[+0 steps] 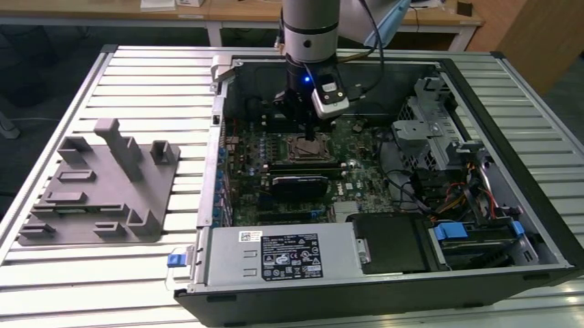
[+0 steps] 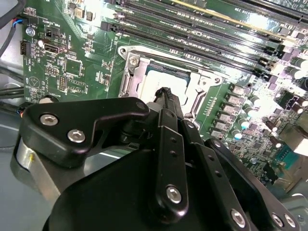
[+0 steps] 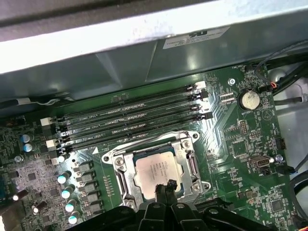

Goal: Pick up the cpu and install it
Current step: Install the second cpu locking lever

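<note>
We find the cpu [image 3: 157, 172] seated flat inside the socket frame [image 3: 191, 166] on the motherboard [image 3: 240, 144], its silvery top facing up and its edges square to the frame. In the second wrist view the cpu [image 2: 166, 83] lies just beyond the claw tips, partly hidden by them.

The claw [image 3: 165, 188] stands directly over the near edge of the cpu. In both wrist views its two black fingertips [image 2: 165, 94] are drawn together into a narrow point, with no visible gap and nothing held between them. We cannot tell whether the tips touch the cpu surface or hover just above it.

Beyond the claw, past the socket frame, four memory slots [image 3: 130, 122] run parallel to one another. To one side of the claw a row of cylindrical capacitors [image 3: 65, 185] stands on the board; to the other side sits a round coin battery [image 3: 249, 99].

In the exterior view the claw [image 1: 312, 139] reaches down from the arm [image 1: 308, 27] into the open computer case [image 1: 511, 178], above the socket frame [image 1: 308, 148]. The case lies on a slatted metal worktop [image 1: 137, 75]. Well apart from the claw, toward the exterior view's left, a grey tray [image 1: 96, 188] with upright posts rests on the worktop. A power supply [image 1: 278, 254] occupies the near end of the case.
</note>
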Available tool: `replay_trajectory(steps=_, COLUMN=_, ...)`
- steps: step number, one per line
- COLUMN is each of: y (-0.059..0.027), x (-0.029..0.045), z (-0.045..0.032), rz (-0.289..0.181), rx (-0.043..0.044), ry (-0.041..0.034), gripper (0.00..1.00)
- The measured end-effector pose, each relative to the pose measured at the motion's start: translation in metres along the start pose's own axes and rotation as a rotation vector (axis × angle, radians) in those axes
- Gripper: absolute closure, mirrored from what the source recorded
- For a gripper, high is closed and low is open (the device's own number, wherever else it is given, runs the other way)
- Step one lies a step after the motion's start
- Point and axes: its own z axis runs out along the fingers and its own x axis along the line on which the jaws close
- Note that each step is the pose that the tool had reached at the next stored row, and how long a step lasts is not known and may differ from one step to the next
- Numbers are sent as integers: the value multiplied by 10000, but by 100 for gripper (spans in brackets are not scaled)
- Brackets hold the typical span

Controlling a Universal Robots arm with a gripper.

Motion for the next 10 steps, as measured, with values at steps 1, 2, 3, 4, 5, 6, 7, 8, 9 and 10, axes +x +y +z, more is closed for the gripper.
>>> replay_trajectory(steps=1, y=0, x=0, z=0, rz=0, rx=-2, ry=-1, gripper=89)
replay_trajectory(steps=2, y=0, x=0, z=-1, rz=0, rx=-3, ry=-1, gripper=89)
replay_trajectory(steps=3, y=0, x=0, z=-2, rz=0, rx=-1, ry=0, gripper=89)
replay_trajectory(steps=4, y=-1, x=0, z=-2, rz=0, rx=0, ry=0, gripper=89)
replay_trajectory(steps=5, y=-2, x=0, z=-3, rz=0, rx=1, ry=0, gripper=89)
replay_trajectory(steps=6, y=-4, x=-1, z=-2, rz=-1, rx=0, ry=0, gripper=89)
replay_trajectory(steps=7, y=-6, x=-2, z=-2, rz=-1, rx=0, ry=0, gripper=89)
replay_trajectory(steps=8, y=-8, x=-3, z=-2, rz=-1, rx=-1, ry=0, gripper=89)
replay_trajectory(steps=9, y=-10, x=-3, z=-1, rz=0, rx=-1, ry=-1, gripper=89)
replay_trajectory(steps=10, y=-14, x=-5, z=-2, rz=-1, rx=0, ry=0, gripper=89)
